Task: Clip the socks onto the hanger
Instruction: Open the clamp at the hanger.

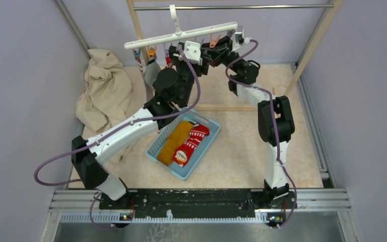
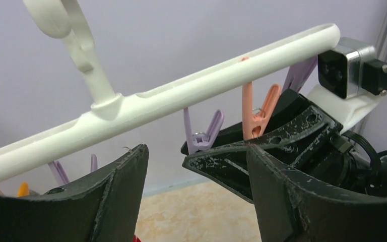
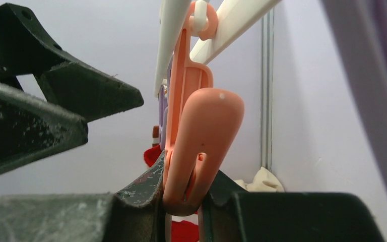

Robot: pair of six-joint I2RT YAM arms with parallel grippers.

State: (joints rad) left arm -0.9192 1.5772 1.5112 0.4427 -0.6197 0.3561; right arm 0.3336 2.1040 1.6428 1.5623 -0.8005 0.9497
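By the purple wall (image 1: 20, 50), the right pincer (image 3: 184, 201) pinches an orange peg (image 3: 201, 131) under the hanger (image 1: 181, 34), the left pincer (image 2: 196, 156) hangs open just below it, and the socks (image 1: 177, 138) lie in the basket (image 1: 202, 153) far below, so the peg could slip out.

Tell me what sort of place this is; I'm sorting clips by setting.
Probably a robot test cell staged for laundry: plain walls, wooden rack holding the hanger, socks in a blue basket.
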